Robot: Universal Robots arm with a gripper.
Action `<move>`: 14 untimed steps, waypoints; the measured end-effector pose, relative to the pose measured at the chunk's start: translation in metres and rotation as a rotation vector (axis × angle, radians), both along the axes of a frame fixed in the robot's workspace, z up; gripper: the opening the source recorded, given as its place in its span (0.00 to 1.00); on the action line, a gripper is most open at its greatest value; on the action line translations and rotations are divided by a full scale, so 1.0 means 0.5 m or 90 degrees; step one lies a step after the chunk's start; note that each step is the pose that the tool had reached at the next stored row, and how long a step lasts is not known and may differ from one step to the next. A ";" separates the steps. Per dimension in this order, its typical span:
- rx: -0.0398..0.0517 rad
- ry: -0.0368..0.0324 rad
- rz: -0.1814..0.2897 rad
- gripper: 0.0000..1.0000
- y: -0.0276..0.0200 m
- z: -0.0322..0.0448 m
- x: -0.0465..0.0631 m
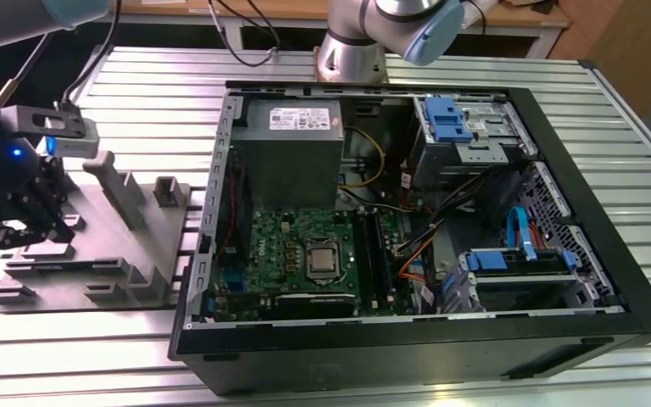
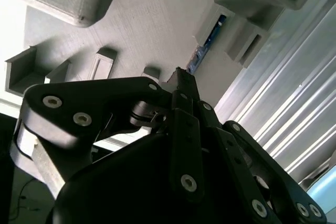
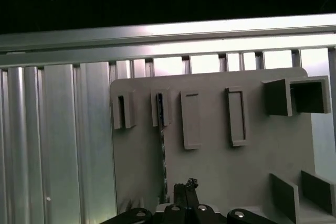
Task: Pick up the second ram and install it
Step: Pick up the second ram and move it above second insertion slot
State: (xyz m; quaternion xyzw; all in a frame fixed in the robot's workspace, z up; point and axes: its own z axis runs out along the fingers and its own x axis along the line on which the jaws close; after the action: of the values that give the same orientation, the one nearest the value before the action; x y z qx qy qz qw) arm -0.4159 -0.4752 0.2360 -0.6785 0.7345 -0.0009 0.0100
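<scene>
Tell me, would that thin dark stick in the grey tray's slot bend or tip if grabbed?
The ram stick looks like a thin flat board, so it is probably stiff and light. Seated in the grey tray's narrow slot, it likely won't tip, but its thinness suggests fragility.

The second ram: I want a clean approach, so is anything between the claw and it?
Nothing visible does. In the first wrist view the claw hovers over the grey tray near the second ram, which stands in its slot, with bare tray between them.
</scene>
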 end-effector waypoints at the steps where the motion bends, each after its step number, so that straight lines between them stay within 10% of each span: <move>1: 0.0000 -0.0036 0.000 0.10 -0.0004 -0.001 -0.002; 14: 0.0002 -0.0070 0.004 0.10 -0.0247 -0.014 -0.013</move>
State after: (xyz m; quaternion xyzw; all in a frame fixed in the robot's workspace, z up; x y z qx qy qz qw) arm -0.4226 -0.4876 0.2290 -0.6807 0.7324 -0.0045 0.0142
